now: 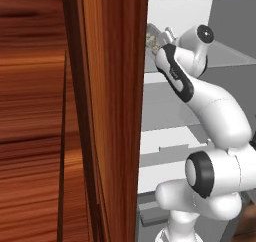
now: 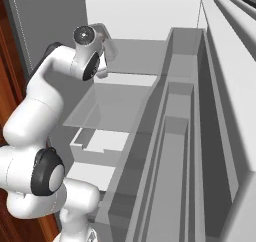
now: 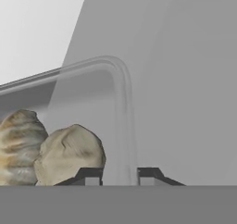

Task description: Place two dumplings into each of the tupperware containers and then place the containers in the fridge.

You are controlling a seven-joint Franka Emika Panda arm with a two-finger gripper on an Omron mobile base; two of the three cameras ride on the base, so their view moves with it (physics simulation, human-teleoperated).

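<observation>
My gripper [image 3: 119, 174] is shut on the rim of a translucent grey tupperware container [image 3: 121, 93], which runs up between the two fingertips. Two pale crimped dumplings [image 3: 69, 153] lie inside it, left of the grip. In the base views the arm reaches up into the open fridge [image 2: 150, 16] and holds the container [image 1: 152, 38] tilted, above the upper translucent shelf [image 2: 115, 106]. The gripper [image 2: 103, 53] is at the left side of the fridge interior, close to its back wall. The container [image 2: 107, 41] shows faintly against the white wall.
A reddish wooden cabinet panel [image 1: 110, 111] stands close on the arm's left. The fridge door with its stepped bins [image 2: 180, 136] runs along the right. A pale drawer [image 2: 97, 146] and a lower shelf [image 1: 170, 151] sit below the arm.
</observation>
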